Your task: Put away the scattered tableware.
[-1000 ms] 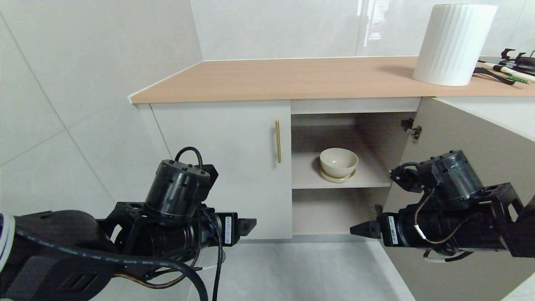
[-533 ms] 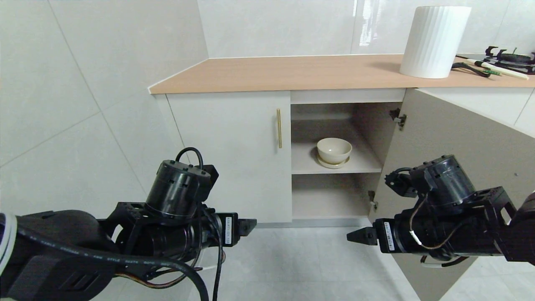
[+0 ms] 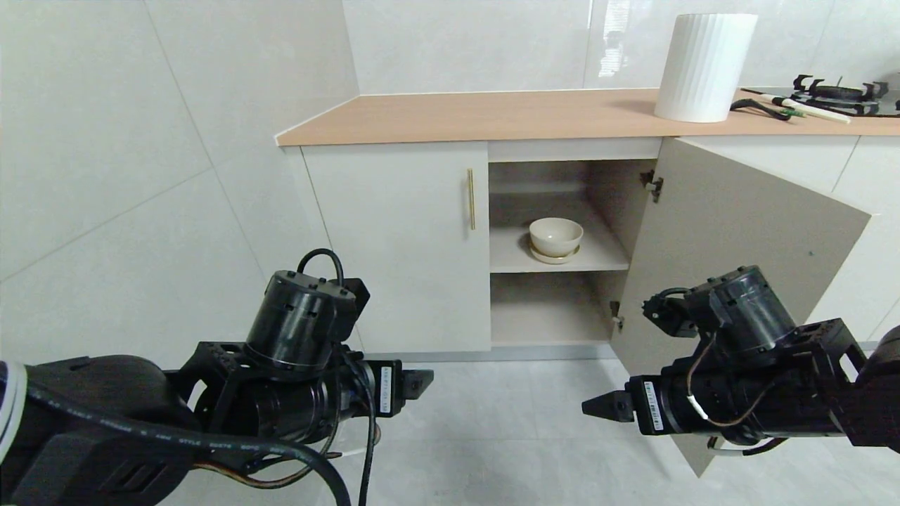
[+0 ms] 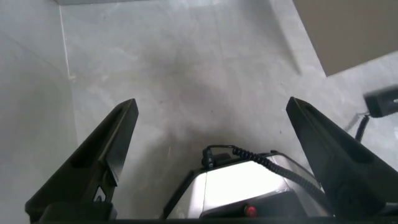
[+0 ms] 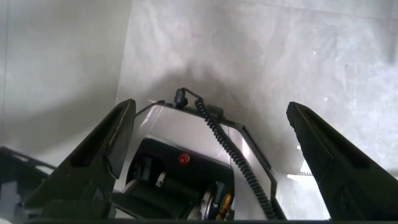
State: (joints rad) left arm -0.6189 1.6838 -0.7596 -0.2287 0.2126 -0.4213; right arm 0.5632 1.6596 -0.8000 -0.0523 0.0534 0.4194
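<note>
A cream bowl sits on a small plate on the upper shelf of the open cabinet. My left gripper hangs low over the tiled floor, well in front of the cabinet. Its fingers are spread open around nothing, as the left gripper in its wrist view confirms. My right gripper points leftward beside the open door, also above the floor. In its wrist view the right gripper stands open and empty.
The right cabinet door swings out toward my right arm. The left door with a gold handle is shut. On the wooden countertop stand a white ribbed container, utensils and a stove burner. A tiled wall lies left.
The whole head view has drawn back from the cabinet, so bowl and counter look smaller and more of the open door shows. Both grippers stay open and empty.
</note>
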